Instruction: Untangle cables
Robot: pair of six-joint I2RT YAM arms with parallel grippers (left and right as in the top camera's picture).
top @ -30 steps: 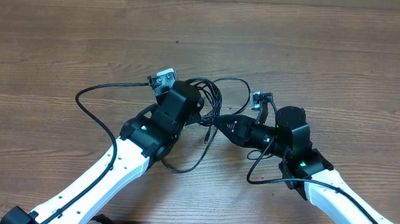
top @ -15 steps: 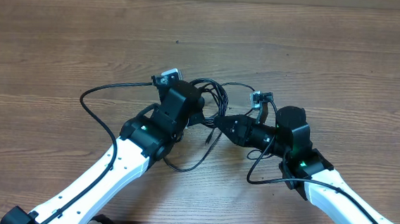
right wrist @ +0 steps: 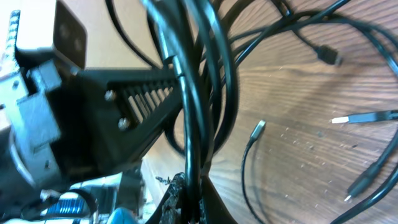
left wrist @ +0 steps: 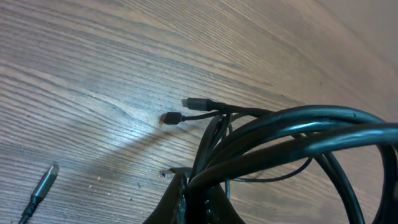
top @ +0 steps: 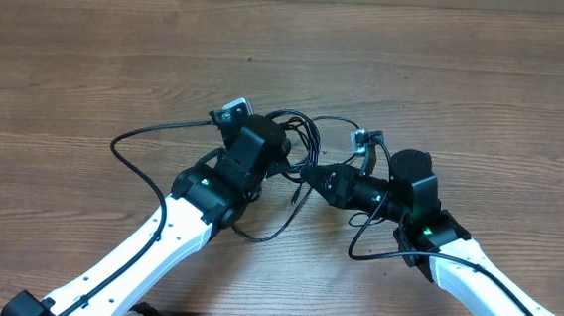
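The cables [top: 310,137] are bunched mid-bench [top: 418,68], a glossy black tangle of thin cords lifted between both arms. Their plug ends [left wrist: 198,102] trail on the wood and the left wrist camera's lead loops far left. The left end effector [left wrist: 190,186] is pinched onto the bundle. The right end effector [right wrist: 186,186] is clamped on strands opposite, which looks like anchoring so the loops can be drawn apart.

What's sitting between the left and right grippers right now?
Only the cables. In the overhead view, the looped black bunch fills the short gap between the left gripper and the right gripper, and each gripper looks closed on strands of it.
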